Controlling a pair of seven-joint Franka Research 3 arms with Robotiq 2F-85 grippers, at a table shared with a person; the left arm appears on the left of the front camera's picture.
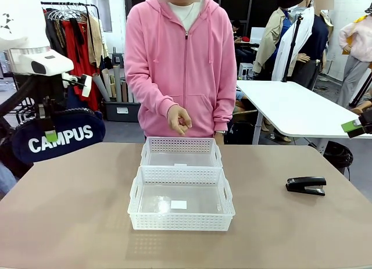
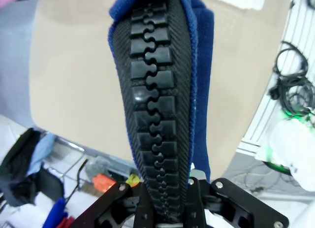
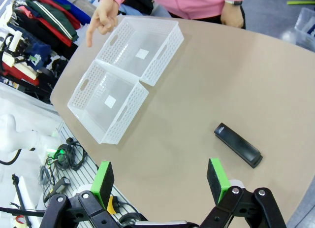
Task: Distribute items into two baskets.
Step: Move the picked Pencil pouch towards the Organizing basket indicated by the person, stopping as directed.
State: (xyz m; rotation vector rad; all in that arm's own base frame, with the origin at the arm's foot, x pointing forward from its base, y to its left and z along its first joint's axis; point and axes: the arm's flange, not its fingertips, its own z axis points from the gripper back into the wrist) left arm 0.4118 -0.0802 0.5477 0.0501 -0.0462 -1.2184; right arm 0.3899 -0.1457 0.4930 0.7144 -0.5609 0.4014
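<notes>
The navy pouch [image 1: 58, 139], white "CAMPUS" lettering facing the camera, hangs in the air at the left side of the surface [image 1: 70, 222], well apart from both baskets. The left fingers [image 1: 51, 135] are clamped together on its top edge. In the left wrist view the black zip runs straight out from between them, with blue fabric along each side. The left arm comes in high from the left, its wrist level and the fingers pointing down.

The black stapler [image 1: 306, 185] lies flat on the right part of the surface, apart from the baskets, with nothing touching it. The right fingers [image 1: 352, 126] stand wide apart and hold nothing. In the right wrist view their green pads [image 3: 103, 181] frame bare surface, with the stapler just beyond one pad. They hover high at the right edge, tilted down toward the surface.

The two white baskets sit end to end and touching at mid-surface, one basket [image 1: 181, 222] nearer the robot and the other toward the person. Each has only a small white label on its floor.

The person's hand [image 1: 179, 119] hangs over the farther basket's far rim, one finger pointing down.
</notes>
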